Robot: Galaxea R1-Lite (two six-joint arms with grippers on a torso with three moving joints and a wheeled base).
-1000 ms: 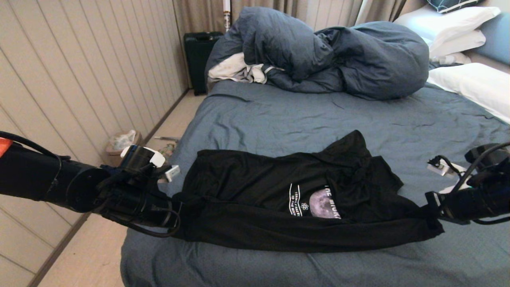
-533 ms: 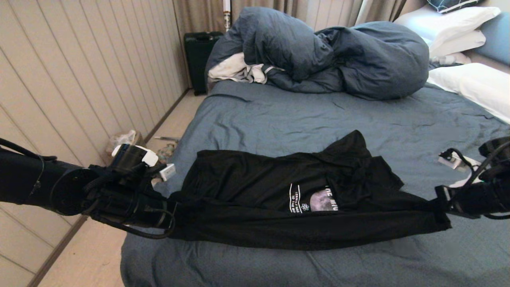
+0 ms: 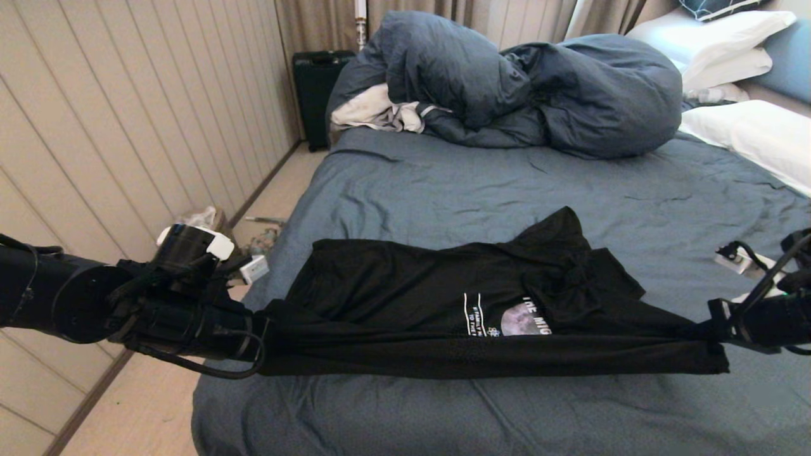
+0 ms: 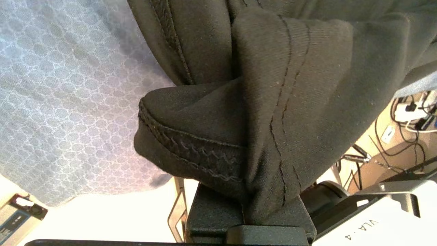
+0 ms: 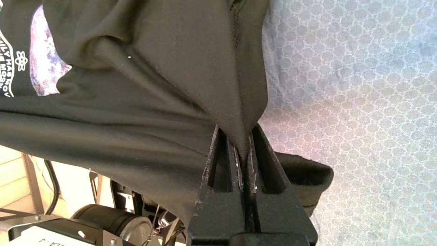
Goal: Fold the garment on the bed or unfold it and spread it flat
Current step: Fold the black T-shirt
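Beyond the garment (image 3: pixel 443 304) — duvet (image 3: pixel 507 88), pillows (image 3: pixel 754 130), suitcase (image 3: pixel 317 88)

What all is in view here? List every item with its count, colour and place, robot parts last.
black short-sleeved T-shirt with moon print: 1, black, stretched across the near bed between both grippers
bed with slate-blue wrinkled sheet: 1, slate-blue, fills the middle
bulky duvet: 1, dark blue, heaped at far side
white cloth: 1, under the duvet's left end
pillows: several, white, far right
suitcase: 1, black, by the far wall
left gripper: shut on the T-shirt's left end
right gripper: shut on its right end
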